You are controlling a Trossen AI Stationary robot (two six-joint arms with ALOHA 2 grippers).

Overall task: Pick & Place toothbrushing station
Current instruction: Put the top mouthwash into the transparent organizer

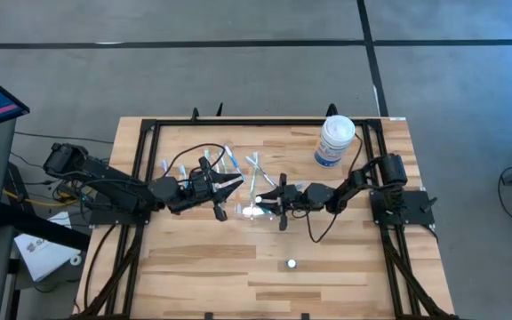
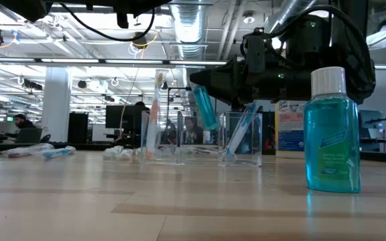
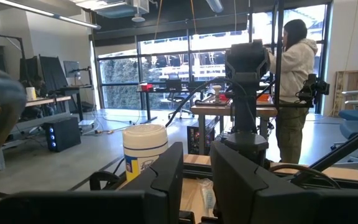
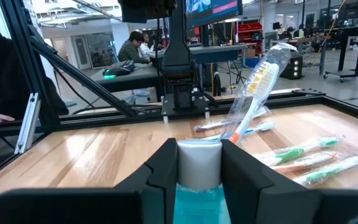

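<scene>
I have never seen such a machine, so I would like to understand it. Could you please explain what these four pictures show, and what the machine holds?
This is a robot with two dark arms at a wooden table. One picture looks down from above, one looks level across the tabletop, and two come from cameras on the wrists.

From above, the left gripper and the right gripper meet mid-table. Wrapped toothbrushes lie scattered there, and a white tub stands at the far edge. The level picture shows toothbrushes standing in clear holders and a mouthwash bottle close to the camera.

The right gripper is shut on a small container of blue liquid with a white cap. The left one holds nothing.
</scene>
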